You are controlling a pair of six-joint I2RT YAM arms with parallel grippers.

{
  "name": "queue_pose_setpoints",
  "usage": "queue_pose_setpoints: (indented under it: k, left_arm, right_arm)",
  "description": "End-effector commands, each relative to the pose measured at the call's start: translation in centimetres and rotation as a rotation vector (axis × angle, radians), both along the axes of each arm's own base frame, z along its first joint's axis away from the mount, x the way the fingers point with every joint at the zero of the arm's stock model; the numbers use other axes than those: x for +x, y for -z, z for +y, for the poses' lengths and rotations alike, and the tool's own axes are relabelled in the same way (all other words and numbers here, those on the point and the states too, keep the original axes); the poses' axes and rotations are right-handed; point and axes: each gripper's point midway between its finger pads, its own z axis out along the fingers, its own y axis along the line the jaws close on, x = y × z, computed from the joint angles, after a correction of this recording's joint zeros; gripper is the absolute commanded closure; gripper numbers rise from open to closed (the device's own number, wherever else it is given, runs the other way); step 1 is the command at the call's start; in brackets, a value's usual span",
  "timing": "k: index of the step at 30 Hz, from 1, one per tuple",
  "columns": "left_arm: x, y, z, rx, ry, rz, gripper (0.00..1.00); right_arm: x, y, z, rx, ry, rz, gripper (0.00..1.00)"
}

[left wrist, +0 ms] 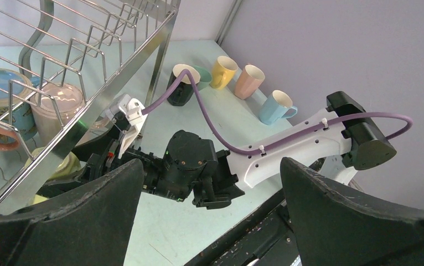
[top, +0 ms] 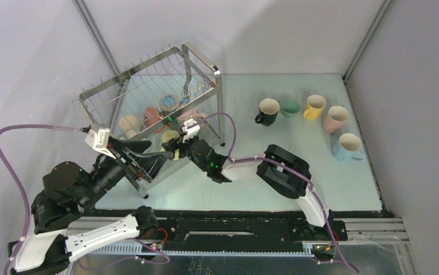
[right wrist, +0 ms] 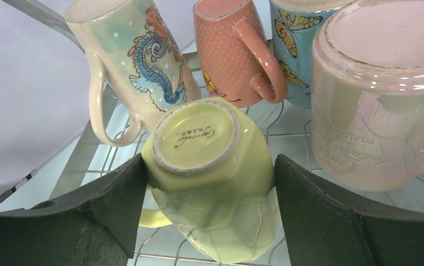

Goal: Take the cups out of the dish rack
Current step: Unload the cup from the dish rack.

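The dish rack (top: 148,74) stands at the back left and holds several cups on its lower tier. A lime cup (right wrist: 210,160) lies bottom-up on the wires, and my right gripper (right wrist: 208,163) is shut on it, one finger pressed to each side. Behind it sit a seahorse cup (right wrist: 138,61), a salmon cup (right wrist: 226,50), a blue butterfly cup (right wrist: 295,33) and a pearly cup (right wrist: 376,105). In the top view the right gripper (top: 177,143) reaches into the rack's front. My left gripper (left wrist: 211,163) hangs open and empty by the rack's near left corner.
On the table to the right stand a black cup (top: 267,111), a green cup (top: 289,107), a yellow cup (top: 314,106), a pink cup (top: 336,118) and a light blue cup (top: 348,146). The right arm's purple cable (left wrist: 210,122) loops over the table beside the rack.
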Motion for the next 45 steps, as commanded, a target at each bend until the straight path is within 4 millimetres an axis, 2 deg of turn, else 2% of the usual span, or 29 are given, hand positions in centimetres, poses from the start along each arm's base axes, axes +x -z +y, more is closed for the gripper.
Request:
queue_pose_setpoints:
  k: [1, 5, 11, 21, 32, 45]
  left_arm:
    - [0.0, -0.1, -0.3, -0.022, 0.009, -0.004, 0.00]
    - [-0.1, 0.0, -0.4, -0.019, 0.013, -0.005, 0.00]
    - [0.0, 0.1, -0.4, -0.015, 0.013, -0.006, 0.00]
    - [-0.1, 0.1, -0.4, -0.015, 0.016, -0.005, 0.00]
    - [-0.1, 0.2, -0.7, -0.008, 0.026, -0.002, 0.00]
    - [-0.1, 0.1, -0.8, -0.010, 0.028, -0.003, 0.00]
  right_arm:
    - [-0.7, -5.0, -0.1, 0.103, 0.004, -0.038, 0.26]
    - [-0.6, -5.0, -0.2, 0.110, 0.011, -0.036, 0.12]
    - [-0.2, -5.4, 0.0, 0.111, 0.021, -0.044, 0.02]
    - [1.0, -5.3, 1.4, 0.050, 0.039, -0.056, 0.00]
    - [1.2, -2.6, 1.5, -0.019, 0.057, -0.021, 0.00]
    - [1.2, -0.4, 1.7, -0.078, 0.067, -0.004, 0.01]
